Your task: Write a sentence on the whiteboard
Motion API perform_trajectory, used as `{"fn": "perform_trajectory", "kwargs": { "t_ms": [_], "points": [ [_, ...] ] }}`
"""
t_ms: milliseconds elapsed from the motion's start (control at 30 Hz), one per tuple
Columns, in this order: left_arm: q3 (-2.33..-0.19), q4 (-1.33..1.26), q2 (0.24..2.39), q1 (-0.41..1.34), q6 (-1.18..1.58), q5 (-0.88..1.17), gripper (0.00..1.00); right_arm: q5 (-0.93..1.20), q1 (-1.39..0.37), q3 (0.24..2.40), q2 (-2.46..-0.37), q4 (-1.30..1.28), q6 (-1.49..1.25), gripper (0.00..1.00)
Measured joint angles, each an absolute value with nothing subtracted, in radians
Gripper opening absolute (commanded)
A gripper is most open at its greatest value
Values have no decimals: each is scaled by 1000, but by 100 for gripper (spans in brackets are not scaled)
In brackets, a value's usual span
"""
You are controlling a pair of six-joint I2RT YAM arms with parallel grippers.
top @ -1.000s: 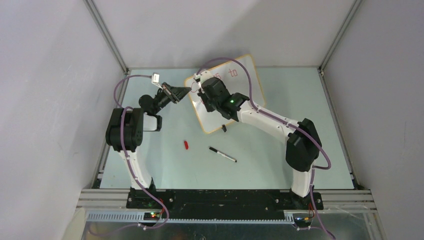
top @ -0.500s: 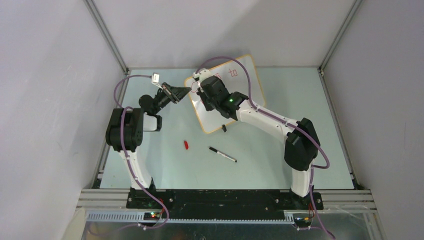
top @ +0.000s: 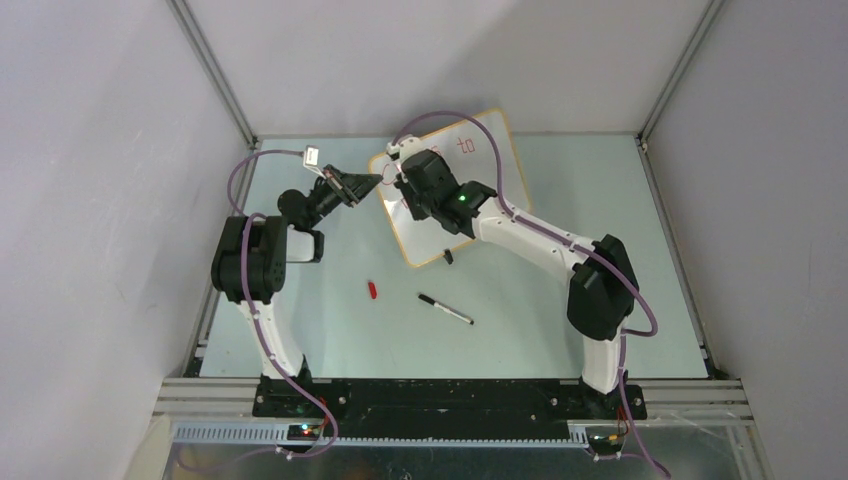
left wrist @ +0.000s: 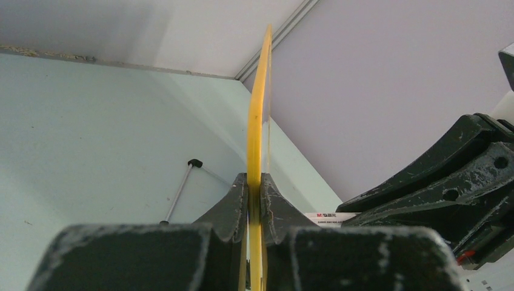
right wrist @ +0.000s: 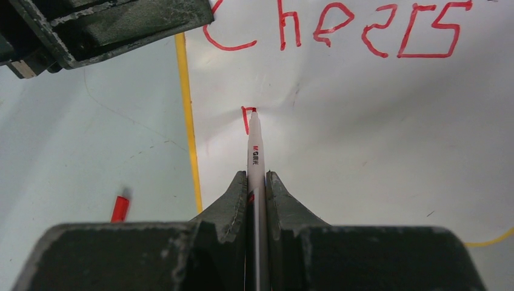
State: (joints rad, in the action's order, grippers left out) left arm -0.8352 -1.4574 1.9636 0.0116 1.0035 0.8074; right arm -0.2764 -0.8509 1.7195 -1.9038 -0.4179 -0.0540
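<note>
Top view: we see right arm (top: 540, 245) lean only a tiny bit since a second ago. Whiteboard (top: 490, 185) same spot, far middle of table. We think writing goes slow.

Left wrist: left gripper (left wrist: 254, 188) pinches whiteboard rim, jaws almost together.

Right wrist: right gripper (right wrist: 257, 182) squeezes red marker (right wrist: 254, 148). Tip touches board. Sentence (right wrist: 339, 30) has "Cheers"; second row just starts.

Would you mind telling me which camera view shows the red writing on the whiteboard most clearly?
The right wrist view: the red writing reads "Cheers" sharply. The top view shows a small "to", the arm hiding most; the left wrist view sees the whiteboard edge-on, no letters.
</note>
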Motion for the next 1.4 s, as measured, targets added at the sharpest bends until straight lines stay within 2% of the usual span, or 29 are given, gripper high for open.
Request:
{"fn": "perform_trajectory", "kwargs": {
  "t_ms": [1400],
  "points": [
    [-835,-1457,1964,12,1003,807,0,-281,-834,1645,-1868,-446,-76,0]
  ]
}}
